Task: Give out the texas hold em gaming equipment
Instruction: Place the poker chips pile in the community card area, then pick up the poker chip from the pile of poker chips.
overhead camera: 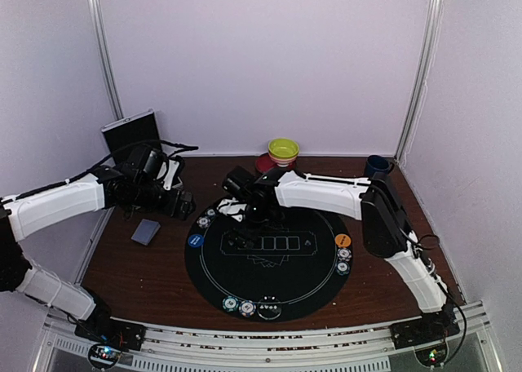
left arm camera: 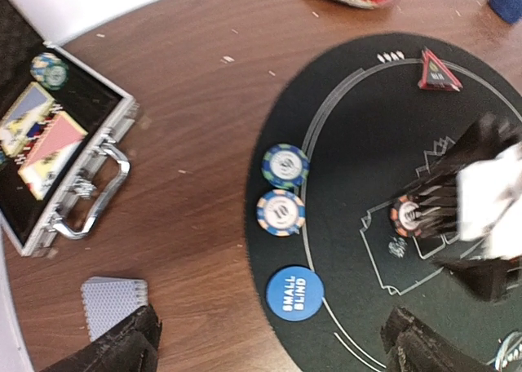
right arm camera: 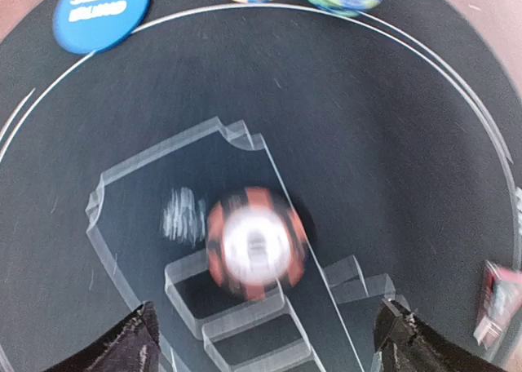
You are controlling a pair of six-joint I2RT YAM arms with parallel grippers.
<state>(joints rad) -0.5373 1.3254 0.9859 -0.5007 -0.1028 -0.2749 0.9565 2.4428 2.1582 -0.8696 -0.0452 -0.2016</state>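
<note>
Nearest me, on the lower rim of the black mat (overhead camera: 204,278): three chips (overhead camera: 247,308) parked, nothing to do there. Mid mat: right gripper (right arm camera: 265,311) hangs over the printed centre outline, jaws wide apart, holding nothing. Red-white chip (right arm camera: 257,243) lies on the mat btwn the two fingers and a bit ahead of the tips, centre of the right wrist frame, too blurred to read its face. It's round, so no long axis to worry abt. Left of mat: blue button (left arm camera: 294,293) w/ two chips (left arm camera: 280,212) just beyond it on the rim. Orange button (overhead camera: 343,240) sits opposite, right side. Left gripper (left arm camera: 271,319) is also apart and empty, hovering abt the mat's left edge. Card deck (left arm camera: 114,305) is face-down on bare wood, lower left of the left wrist frame, just beside the left finger. It looks near square here, so can't call its long axis. Left arm is clearly nearer it than the right, so I reckon cards are a left-arm job. Farther: open case (left arm camera: 118,123) upper left w/ spare chip (left arm camera: 49,70) and card packs (left arm camera: 49,143) inside. Bowl (overhead camera: 283,150) and mug (overhead camera: 377,166) at the far edge, not mine to touch.
</note>
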